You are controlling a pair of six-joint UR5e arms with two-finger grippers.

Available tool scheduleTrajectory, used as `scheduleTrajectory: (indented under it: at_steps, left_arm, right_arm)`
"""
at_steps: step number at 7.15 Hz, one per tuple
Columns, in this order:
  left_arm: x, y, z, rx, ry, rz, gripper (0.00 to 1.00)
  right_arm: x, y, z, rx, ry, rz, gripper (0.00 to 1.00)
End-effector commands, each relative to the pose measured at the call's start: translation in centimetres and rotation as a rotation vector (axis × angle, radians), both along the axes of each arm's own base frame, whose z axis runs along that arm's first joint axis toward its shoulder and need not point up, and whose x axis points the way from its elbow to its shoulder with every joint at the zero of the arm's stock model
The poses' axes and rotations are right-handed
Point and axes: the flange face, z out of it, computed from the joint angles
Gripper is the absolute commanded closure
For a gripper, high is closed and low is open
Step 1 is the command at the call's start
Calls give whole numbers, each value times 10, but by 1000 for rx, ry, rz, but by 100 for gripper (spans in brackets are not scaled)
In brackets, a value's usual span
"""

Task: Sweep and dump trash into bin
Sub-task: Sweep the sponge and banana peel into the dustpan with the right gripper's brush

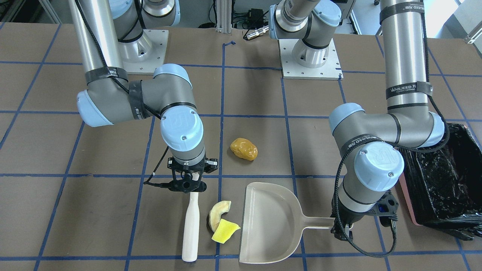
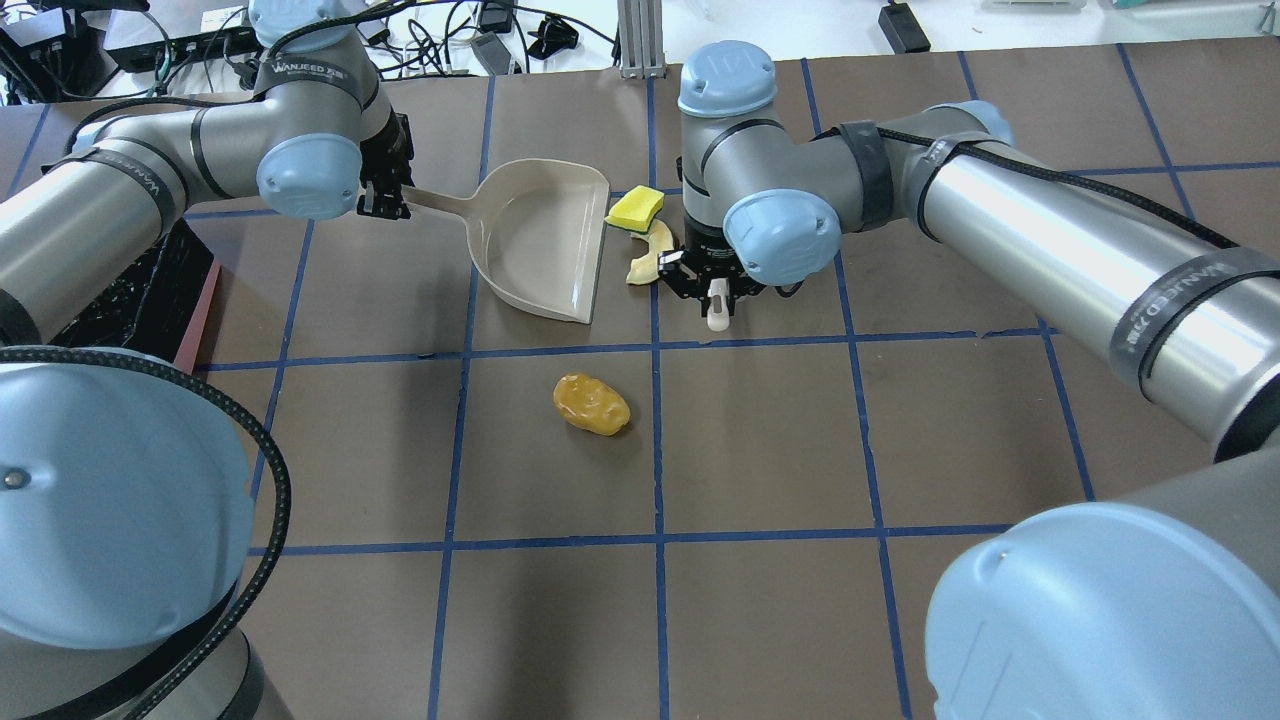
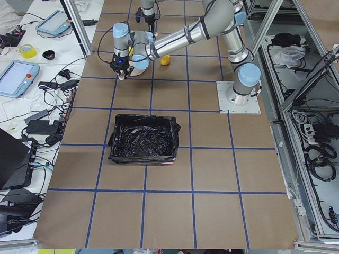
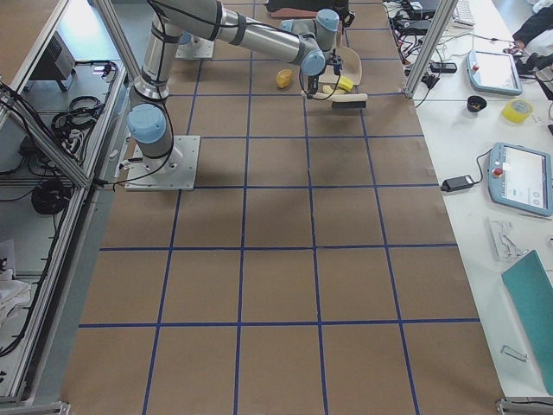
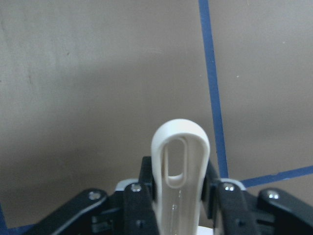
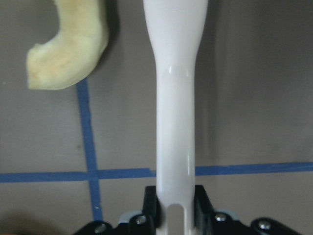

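Of the 3 bits of trash, the golden-brown lump (image 1: pixel 244 149) lies alone toward the middle of the tabletop (image 1: pixel 94 150). The cream slice (image 1: pixel 217 214) and yellow wedge (image 1: pixel 225 230) touch each other nearer the long edge across from the robot. They sit between the mouth of the beige dustpan (image 1: pixel 269 226) and the white brush (image 1: pixel 191 229), which lies flat. The bin (image 1: pixel 409 206) stands beyond the dustpan, toward the table's left end. The left gripper (image 5: pixel 180 185) is clamped on the looped end of the dustpan's handle. The right gripper (image 6: pixel 175 201) is clamped on the brush's handle, its 2 fingers pressed against either side.
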Motion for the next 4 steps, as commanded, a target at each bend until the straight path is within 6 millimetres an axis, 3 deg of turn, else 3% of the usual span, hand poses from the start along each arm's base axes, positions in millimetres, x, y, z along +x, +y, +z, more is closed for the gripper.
scheduleTrajectory:
  at_steps: [1,3,4]
  left_arm:
    - [0,0,0,-1,0,0,100]
    - [0,0,0,-1,1,0,100]
    - [0,0,0,0,3,1,100]
  right_arm:
    - [61,19,5,-3,-54,62,100]
    - [131,44,16,-36,-66,103,100]
    - [150,46,37,-60,-111,104,100]
